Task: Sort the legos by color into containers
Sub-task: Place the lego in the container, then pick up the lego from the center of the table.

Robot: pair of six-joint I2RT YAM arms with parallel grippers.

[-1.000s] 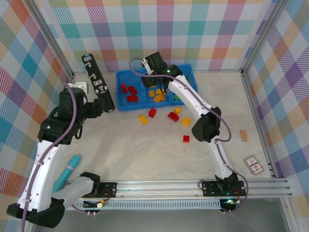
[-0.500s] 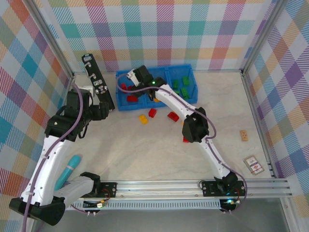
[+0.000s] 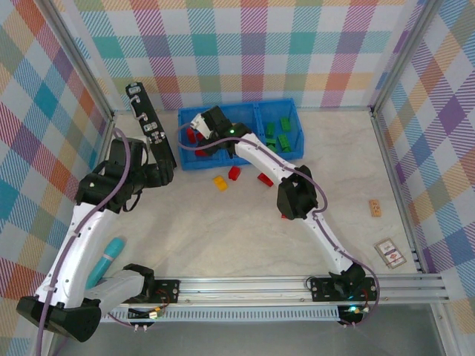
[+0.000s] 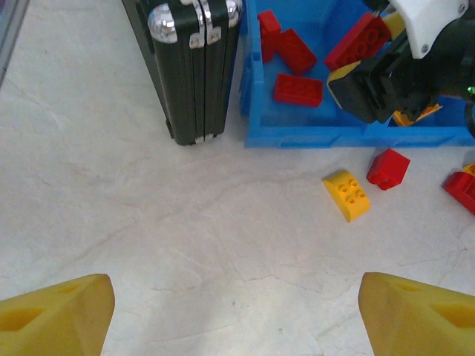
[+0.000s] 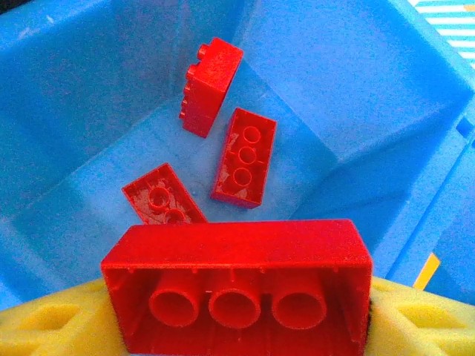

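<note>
R gripper [image 5: 236,330] hangs over the bin [image 3: 256,110], left bay, clamped on a red brick [image 5: 237,259]. Pads [image 5: 423,319] press both ends; hollow underside faces the wrist cam, brick clear of the floor. Under it in that bay lie 3 loose reds [image 5: 243,156], one tipped on its side by the far wall. Right bay has greens [image 3: 278,130]. Mid bay is mostly behind the arm, w/ a bit of orange [image 4: 415,115] showing.

L gripper [image 4: 237,308] sits high over the table [image 4: 148,222], jaws wide, nothing btwn. Ahead of it the black panel [image 4: 194,67] stands upright just beside the bin's left end.

On the table near the bin front: yellow brick [image 4: 346,194], studs up; small red [image 4: 388,167] just beside it; edge red [image 4: 462,189] further right. Elbow red [image 3: 283,216] peeks out by the R arm. Teal tool [image 3: 104,261] lies near the L base, well apart.
</note>
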